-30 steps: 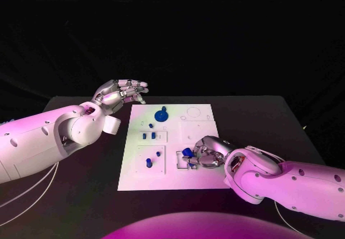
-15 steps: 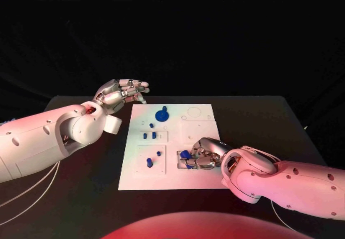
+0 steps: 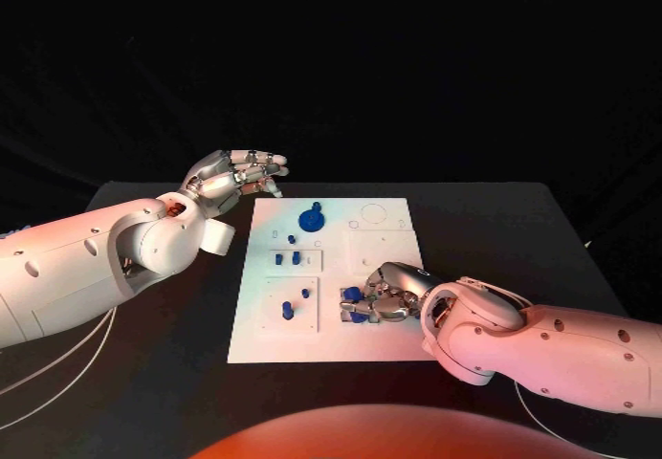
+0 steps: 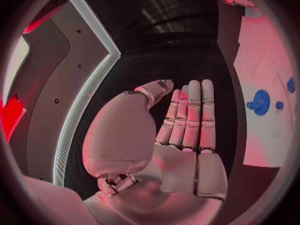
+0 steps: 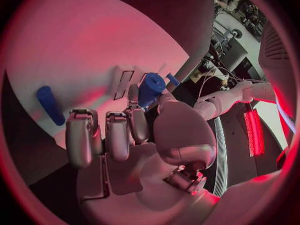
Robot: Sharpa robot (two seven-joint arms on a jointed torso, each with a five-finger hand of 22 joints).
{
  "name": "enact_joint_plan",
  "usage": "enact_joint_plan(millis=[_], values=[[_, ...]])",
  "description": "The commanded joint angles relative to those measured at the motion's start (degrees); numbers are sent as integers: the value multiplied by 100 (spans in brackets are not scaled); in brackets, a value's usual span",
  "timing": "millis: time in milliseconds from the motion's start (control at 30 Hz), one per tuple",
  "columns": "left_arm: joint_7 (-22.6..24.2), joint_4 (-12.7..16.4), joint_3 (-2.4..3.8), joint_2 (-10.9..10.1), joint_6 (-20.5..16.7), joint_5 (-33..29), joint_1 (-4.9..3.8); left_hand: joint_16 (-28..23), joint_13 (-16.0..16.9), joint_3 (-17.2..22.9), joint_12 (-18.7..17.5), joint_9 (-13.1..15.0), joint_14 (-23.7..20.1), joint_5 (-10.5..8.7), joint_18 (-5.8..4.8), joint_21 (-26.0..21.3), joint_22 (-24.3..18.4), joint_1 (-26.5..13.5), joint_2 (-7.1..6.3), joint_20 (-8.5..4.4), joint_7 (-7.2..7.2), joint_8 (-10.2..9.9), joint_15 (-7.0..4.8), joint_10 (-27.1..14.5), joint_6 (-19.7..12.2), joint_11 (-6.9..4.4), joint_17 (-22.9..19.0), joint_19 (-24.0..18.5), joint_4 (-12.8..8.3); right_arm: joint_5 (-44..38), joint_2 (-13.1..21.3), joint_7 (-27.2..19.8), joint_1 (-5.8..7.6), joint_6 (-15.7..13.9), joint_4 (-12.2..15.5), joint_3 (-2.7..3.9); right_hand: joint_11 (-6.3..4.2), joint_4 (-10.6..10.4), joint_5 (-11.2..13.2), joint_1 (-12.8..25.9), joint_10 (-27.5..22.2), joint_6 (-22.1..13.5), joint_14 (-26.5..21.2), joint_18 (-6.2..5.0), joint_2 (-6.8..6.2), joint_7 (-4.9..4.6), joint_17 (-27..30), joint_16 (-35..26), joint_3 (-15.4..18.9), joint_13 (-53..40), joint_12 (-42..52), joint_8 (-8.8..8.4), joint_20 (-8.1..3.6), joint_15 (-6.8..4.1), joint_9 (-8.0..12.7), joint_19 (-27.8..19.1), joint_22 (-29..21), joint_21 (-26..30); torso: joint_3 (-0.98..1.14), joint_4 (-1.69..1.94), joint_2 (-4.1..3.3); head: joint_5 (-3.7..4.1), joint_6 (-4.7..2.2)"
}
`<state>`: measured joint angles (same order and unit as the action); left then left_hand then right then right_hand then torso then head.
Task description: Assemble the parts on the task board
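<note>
The right hand [image 3: 390, 296] is down on the near-right part of the white board [image 3: 386, 344], and the right wrist view shows its fingers [image 5: 137, 120] pinching a small blue peg [image 5: 150, 89] right over a slot in the board. I'd guess that peg is hard plastic, very light and a bit slick, so a grip low on its round body with thumb and fingertip probably works best; held too near the top it could tip when it gets pushed in. Nothing fragile about it as far as I can judge.

The left hand [image 3: 231, 176] hovers off the far-left corner of the board, fingers straight and close together, holding nothing.

Other blue pieces sit on the board: a gear [image 3: 311, 222] toward the far side, a pair of little pegs [image 3: 286, 259] in the middle-left, and one longer pin [image 3: 287, 310] nearer.

The surface [image 3: 552, 239] is matte black, and the room behind is just dark
</note>
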<state>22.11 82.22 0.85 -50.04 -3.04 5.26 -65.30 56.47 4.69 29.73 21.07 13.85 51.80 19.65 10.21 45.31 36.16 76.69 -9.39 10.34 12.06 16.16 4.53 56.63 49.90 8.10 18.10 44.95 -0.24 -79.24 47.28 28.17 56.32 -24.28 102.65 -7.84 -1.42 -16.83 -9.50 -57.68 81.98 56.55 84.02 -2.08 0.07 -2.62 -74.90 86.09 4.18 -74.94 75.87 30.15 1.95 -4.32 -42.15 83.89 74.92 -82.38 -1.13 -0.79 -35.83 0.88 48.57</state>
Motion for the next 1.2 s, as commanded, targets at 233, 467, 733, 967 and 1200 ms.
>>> enact_joint_plan(millis=[233,467,733,967,1200], values=[[-16,10,3,9,138,-13,-2,-8,-5,-38,-18,6,2,19,10,-8,4,-25,26,2,-10,1,11,17,9,18,-4,-21,9,-217,-49,108,-4,-40,-42,1,42,-12,465,326,-112,-80,376,19,-58,-38,-338,-47,532,-75,-152,38,0,-15,-21,258,1258,129,-1,7,1,-23,-11],[-26,9,3,10,143,-13,-2,-4,-6,-38,-22,5,5,19,12,-8,5,-29,26,2,-7,-3,11,11,2,20,-3,-16,11,-270,-41,104,-4,-90,-26,1,47,-15,611,365,-145,-103,374,13,-92,-44,-330,-53,609,-33,-215,49,3,-12,-26,245,1249,163,6,-7,4,-37,4],[-31,11,3,3,143,-13,-2,-4,-6,-38,-22,5,5,19,12,-8,5,-29,26,2,-7,-3,11,11,2,20,-3,-16,11,-265,83,-63,-5,-202,119,1,35,3,429,136,-61,-90,388,28,134,-29,-387,-32,652,-155,-104,102,-1,-19,-41,276,1271,91,4,-10,7,-41,7],[-35,9,2,-1,138,-13,-2,-4,-6,-38,-22,5,5,19,12,-8,5,-29,26,2,-7,-3,11,11,2,20,-3,-16,11,-247,213,-188,-5,-175,254,1,15,27,147,-720,7,-99,393,35,313,-8,-413,-24,826,-276,-18,139,-17,-36,-30,290,1281,57,8,-11,8,-36,16],[-44,1,0,-3,140,-13,-2,-1,-7,-38,-25,4,7,20,13,-9,5,-32,30,3,-6,-6,11,5,-3,21,-2,-10,14,-263,242,-197,-5,-110,290,1,15,27,148,-732,17,-99,395,37,313,-8,-423,-20,833,-291,-1,139,-17,-37,-29,293,1283,48,9,-2,0,-37,27]])
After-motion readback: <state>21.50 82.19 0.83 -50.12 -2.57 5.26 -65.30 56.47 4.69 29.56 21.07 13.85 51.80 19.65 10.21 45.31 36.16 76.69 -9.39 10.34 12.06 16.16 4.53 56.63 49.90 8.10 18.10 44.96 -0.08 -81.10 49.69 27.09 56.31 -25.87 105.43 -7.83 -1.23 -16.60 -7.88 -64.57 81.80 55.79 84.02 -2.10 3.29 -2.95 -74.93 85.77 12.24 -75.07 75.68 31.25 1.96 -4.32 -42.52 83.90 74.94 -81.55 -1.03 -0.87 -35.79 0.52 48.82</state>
